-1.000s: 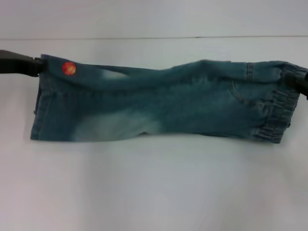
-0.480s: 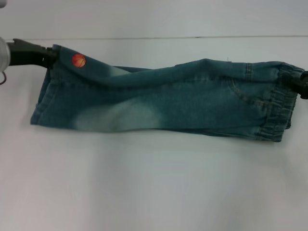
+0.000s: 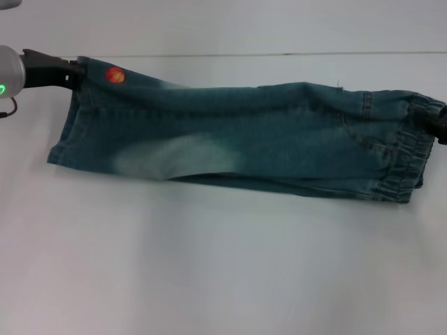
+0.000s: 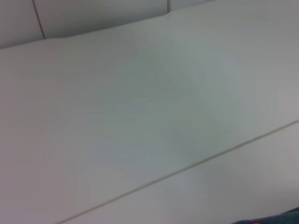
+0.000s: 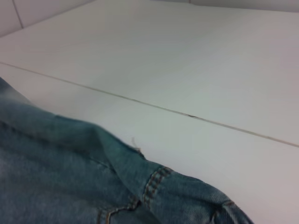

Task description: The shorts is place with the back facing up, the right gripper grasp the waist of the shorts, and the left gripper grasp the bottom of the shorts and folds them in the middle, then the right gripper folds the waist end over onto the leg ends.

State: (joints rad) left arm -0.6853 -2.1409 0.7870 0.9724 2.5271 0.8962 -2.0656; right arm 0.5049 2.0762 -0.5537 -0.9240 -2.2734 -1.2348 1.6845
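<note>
White tabletop (image 3: 223, 279), one thin seam line running across near its far edge. Stretched along that far half, from near the left edge to the right edge: the shorts (image 3: 265, 139), faded blue-green denim folded lengthwise into a long band, pale worn patch (image 3: 174, 157) toward the left end. At the left end, the bottom of the shorts (image 3: 70, 129), flat stitched hems stacked, small orange ball patch (image 3: 115, 75) at the far corner. Clamped on that far corner, beside the patch: the left gripper (image 3: 70, 72), black jaws closed on the hem, silver wrist with green light (image 3: 10, 73) at the tabletop's left edge. At the right end, the waist (image 3: 405, 157), ruffled elastic band, its far corner pinched by the right gripper (image 3: 438, 125), barely visible as a black shape at the right edge; closed on the band by the look of it, fingers mostly out of view. Near edge of the fabric resting on the tabletop, far edge drawn taut between the two grippers. Right wrist view: denim (image 5: 70, 177) with orange stitching close up, white surface beyond. Left wrist view: bare white surface, sliver of denim (image 4: 275, 220) at one corner.
</note>
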